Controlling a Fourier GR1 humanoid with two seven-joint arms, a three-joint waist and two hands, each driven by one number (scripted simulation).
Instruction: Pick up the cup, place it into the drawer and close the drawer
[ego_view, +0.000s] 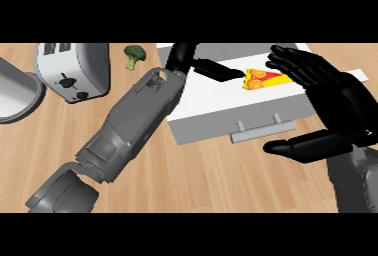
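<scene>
Left hand (201, 64) over open drawer

Light wooden counter (214, 170) bearing a silver toaster (74, 70) and broccoli (133, 55).

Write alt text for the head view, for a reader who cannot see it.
The left hand reaches into the open drawer, where a cup patterned with orange slices lies. The right hand hangs open over the drawer's right side; a toaster, broccoli and a grey pot stand on the wooden counter.
</scene>
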